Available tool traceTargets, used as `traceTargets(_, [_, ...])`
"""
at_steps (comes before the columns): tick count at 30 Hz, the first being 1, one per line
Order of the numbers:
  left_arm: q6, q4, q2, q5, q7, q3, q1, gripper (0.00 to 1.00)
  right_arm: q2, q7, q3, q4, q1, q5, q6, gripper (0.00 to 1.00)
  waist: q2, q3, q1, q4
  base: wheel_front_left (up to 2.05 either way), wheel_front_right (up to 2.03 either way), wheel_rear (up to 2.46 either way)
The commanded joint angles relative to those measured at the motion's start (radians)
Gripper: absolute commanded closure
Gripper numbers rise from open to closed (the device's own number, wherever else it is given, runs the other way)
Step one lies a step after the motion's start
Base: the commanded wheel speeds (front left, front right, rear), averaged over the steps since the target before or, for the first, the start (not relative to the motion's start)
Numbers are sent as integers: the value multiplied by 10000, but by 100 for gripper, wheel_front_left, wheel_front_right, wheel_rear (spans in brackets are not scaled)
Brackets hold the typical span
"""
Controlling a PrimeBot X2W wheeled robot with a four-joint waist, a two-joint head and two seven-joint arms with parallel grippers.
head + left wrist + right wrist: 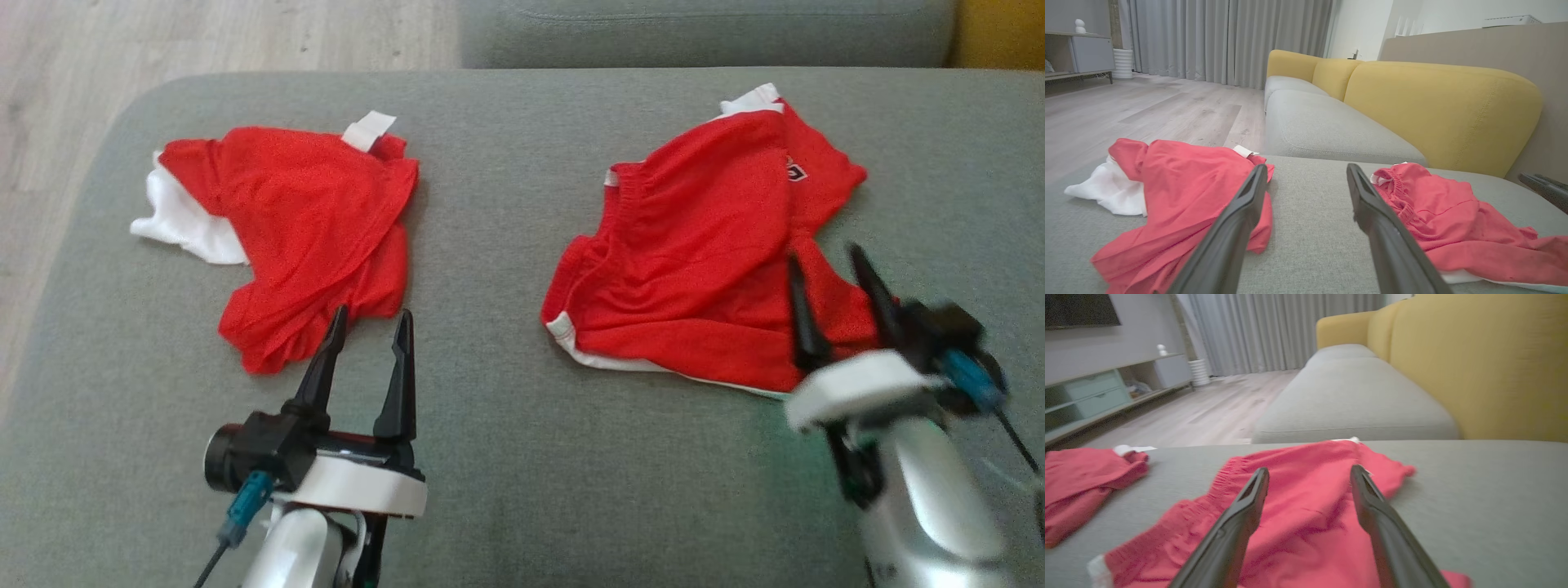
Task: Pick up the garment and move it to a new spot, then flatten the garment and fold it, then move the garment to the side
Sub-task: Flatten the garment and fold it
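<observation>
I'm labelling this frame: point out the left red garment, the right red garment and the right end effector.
left red garment (310, 220): head view, middle of its red fabric.
right red garment (694, 245): head view, red cloth below the waistband.
right end effector (823, 257): head view, midway between its fingertips.

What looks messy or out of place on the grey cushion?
Both red garments lie rumpled, not flat. The left garment has white fabric sticking out at its left edge; the right garment is bunched. Nothing looks damaged.
</observation>
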Motion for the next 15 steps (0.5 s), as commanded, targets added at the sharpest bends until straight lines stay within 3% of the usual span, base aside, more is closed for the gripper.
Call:
traceTargets(1, [9, -338, -1, 93, -93, 333, -48, 0, 83, 12, -384, -673, 334, -346, 67, 0, 0, -15, 1, -161, 0, 0, 0])
traceTargets(7, [-57, -362, -1, 150, -93, 292, -120, 0, 109, 766, -1531, -1458, 659, -1152, 67, 0, 0, 150, 1, -317, 0, 0, 0])
traceTargets(15, [-147, -325, -1, 153, -93, 120, -336, 0, 120, 3088, -2980, -812, -312, -2751, 67, 0, 0, 570, 1, -164, 0, 0, 0])
